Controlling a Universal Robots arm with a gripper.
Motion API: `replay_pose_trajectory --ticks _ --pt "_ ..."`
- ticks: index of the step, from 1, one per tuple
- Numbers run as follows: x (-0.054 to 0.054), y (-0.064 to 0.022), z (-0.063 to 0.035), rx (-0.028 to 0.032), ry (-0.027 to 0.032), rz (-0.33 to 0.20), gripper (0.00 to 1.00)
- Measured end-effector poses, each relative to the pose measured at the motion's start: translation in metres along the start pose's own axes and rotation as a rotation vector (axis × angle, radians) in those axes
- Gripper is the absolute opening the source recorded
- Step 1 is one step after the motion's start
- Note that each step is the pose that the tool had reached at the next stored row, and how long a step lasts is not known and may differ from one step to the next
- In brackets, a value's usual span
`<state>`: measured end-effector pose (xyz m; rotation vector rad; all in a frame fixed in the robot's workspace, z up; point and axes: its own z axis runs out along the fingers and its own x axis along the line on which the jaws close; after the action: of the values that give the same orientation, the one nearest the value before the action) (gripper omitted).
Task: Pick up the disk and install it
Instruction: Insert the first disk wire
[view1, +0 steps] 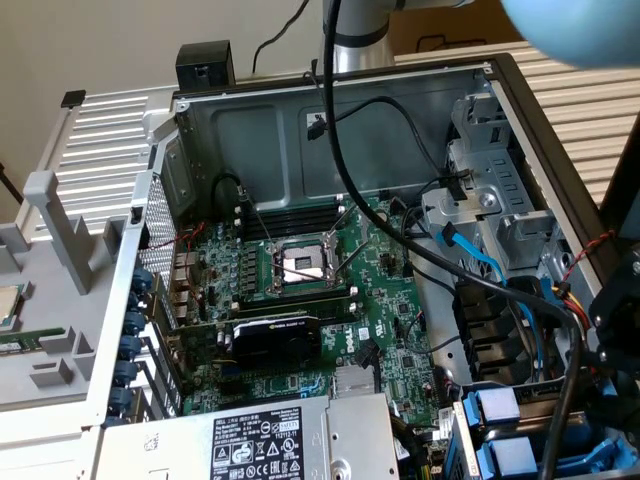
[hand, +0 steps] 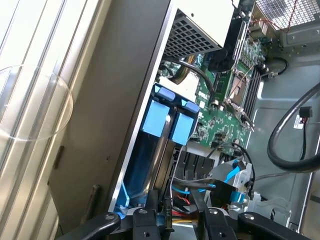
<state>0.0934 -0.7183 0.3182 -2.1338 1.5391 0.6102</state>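
In the lower corner of the open computer case (view1: 190, 130), toward the exterior view's right, the disk (view1: 495, 408) stands in the drive bay in its bright blue carrier. A second blue carrier (view1: 515, 458) is just beside it. The wrist view looks along the bay at both pale blue carrier ends, with a dark bar running between them toward the pincer (hand: 175, 222). The pincer hangs close over the far end of that bay, above a bundle of red and yellow wires. Whether it is apart or clamped on anything, I cannot tell. The green motherboard (view1: 330, 290) lies on the case floor beside the bay, with the grey power supply box (view1: 260, 440) at its near edge. A thick black cable (view1: 340, 150) hangs down across the case.
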Motion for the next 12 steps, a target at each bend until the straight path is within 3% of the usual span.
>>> replay_pose_trajectory --ticks 3,7,12 --pt "-0.0002 0.0 -0.0001 -0.0002 0.0011 0.0 0.38" --pt "-0.0028 -0.0009 0.0021 -0.0019 0.0073 0.001 0.38" --pt "-0.0062 -0.0022 0.0051 -0.0022 0.0088 0.001 0.38"
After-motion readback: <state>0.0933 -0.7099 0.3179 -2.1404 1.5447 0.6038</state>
